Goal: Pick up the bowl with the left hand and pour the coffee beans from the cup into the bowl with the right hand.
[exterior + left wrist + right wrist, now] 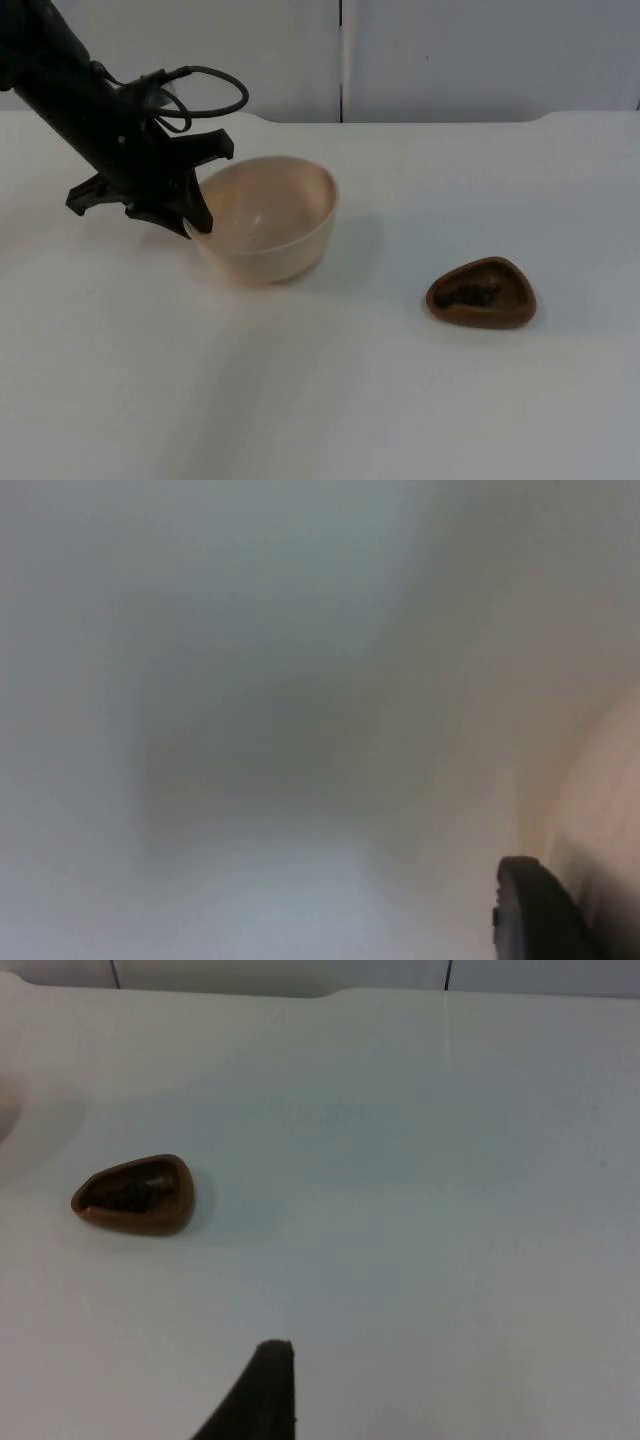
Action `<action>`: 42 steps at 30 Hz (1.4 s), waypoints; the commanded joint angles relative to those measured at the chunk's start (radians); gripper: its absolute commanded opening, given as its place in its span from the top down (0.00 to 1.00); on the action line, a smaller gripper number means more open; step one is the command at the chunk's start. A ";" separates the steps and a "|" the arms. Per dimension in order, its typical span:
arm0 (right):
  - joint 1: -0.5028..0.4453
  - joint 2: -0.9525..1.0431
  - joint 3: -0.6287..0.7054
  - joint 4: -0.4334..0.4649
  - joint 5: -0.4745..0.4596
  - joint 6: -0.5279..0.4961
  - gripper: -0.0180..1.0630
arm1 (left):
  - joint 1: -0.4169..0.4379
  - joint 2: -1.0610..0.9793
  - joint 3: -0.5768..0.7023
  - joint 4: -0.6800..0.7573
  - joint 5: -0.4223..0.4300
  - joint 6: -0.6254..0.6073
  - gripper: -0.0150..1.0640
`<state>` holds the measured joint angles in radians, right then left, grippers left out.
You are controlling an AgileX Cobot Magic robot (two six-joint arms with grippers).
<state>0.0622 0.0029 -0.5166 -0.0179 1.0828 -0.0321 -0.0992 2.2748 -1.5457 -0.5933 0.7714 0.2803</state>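
Brown and teardrop-shaped, the cup (pixel 481 293) sits on the white counter (pixel 330 400) nearest the top camera, toward the right side, with dark coffee beans (pixel 477 291) lying inside it. In the right wrist view the same cup (pixel 133 1196) stands alone on the counter, well apart from the right arm's black fingertip (pixel 262 1392); whether the right jaws are apart or together cannot be told.

Farther back and to the left stands the cream bowl (pixel 268 218), tipped toward the left gripper and well apart from the cup. Its inside looks bare. At its left rim is the left gripper (pixel 196 195), its jaws nearly closed, pinching the rim between the fingers. From the left wrist, a fingertip (pixel 535 912) shows just beside the bowl's pale wall (pixel 605 810).
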 commanded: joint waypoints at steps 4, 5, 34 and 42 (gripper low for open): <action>-0.005 -0.003 0.000 -0.005 -0.005 0.002 0.01 | 0.001 -0.011 -0.006 -0.015 0.011 0.003 0.99; -0.005 -0.003 0.000 -0.005 -0.005 0.002 0.01 | 0.001 -0.016 -0.006 -0.015 0.011 0.003 0.99; -0.005 -0.003 0.000 -0.005 -0.005 0.002 0.01 | -0.131 -0.251 0.017 0.267 0.199 -0.189 0.99; -0.005 -0.003 0.000 -0.005 -0.005 0.002 0.01 | -0.169 -0.385 0.171 0.272 0.149 -0.180 0.99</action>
<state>0.0622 0.0029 -0.5166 -0.0179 1.0828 -0.0321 -0.2629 1.9178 -1.3974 -0.3311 0.9262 0.1009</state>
